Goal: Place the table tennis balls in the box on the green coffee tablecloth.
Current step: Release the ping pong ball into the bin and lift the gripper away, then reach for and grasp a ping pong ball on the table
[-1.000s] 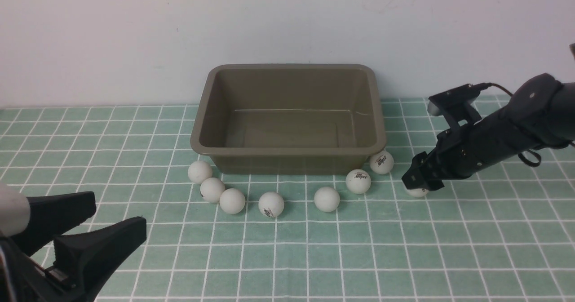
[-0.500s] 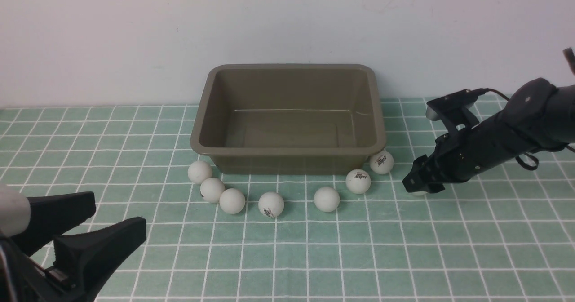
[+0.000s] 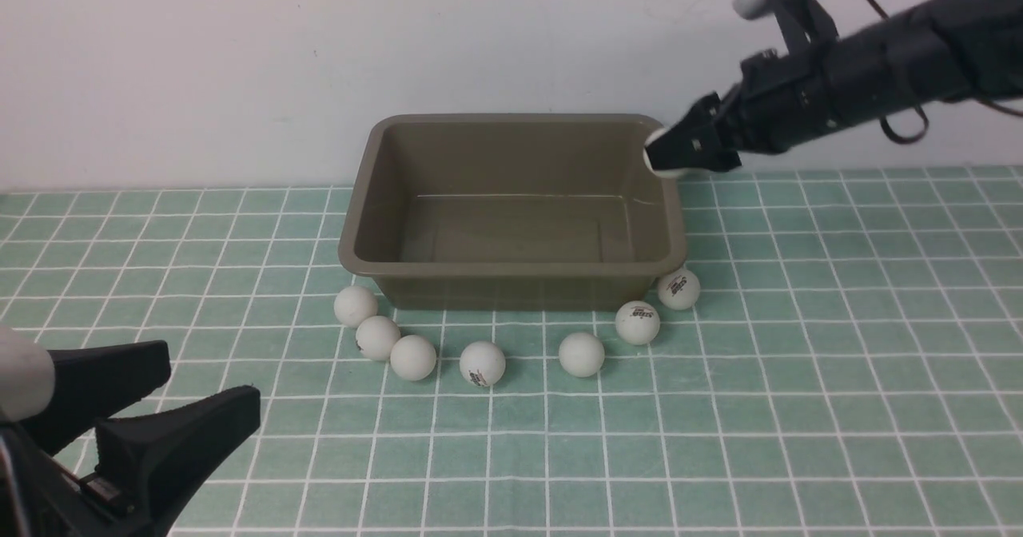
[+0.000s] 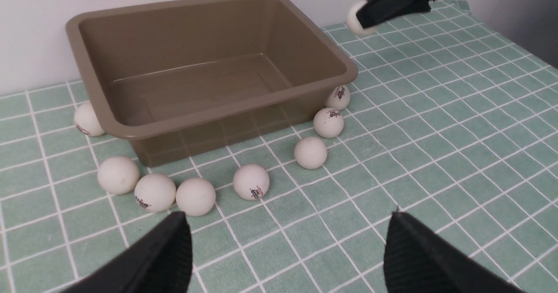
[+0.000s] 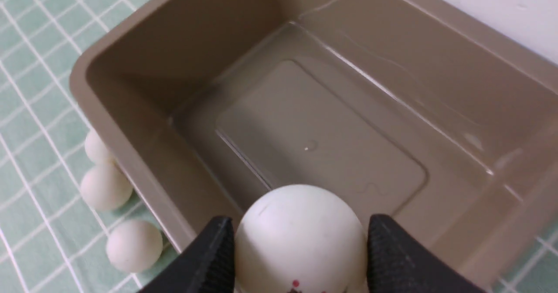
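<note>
The olive-brown box (image 3: 511, 268) stands empty at the back of the green coffee tablecloth (image 3: 799, 409). Several table tennis balls lie in a curved row along its front, from one (image 3: 356, 305) at the left corner to one (image 3: 678, 288) at the right corner. My right gripper (image 3: 665, 157) is raised over the box's far right rim, shut on one white ball (image 5: 300, 236). In the right wrist view that ball sits between both black fingers (image 5: 392, 258), above the box floor (image 5: 314, 144). My left gripper (image 3: 214, 381) hangs open and empty high above the table at the near left.
A white wall (image 3: 240, 65) rises directly behind the box. In the left wrist view the cloth ends at a dark edge (image 4: 540, 44) on the right side. One more ball (image 4: 88, 119) rests against the box's left side there.
My right gripper closed on the rightmost ball on the cloth, then lifted it up and to the left to the box's far right rim. The left arm stayed still.
</note>
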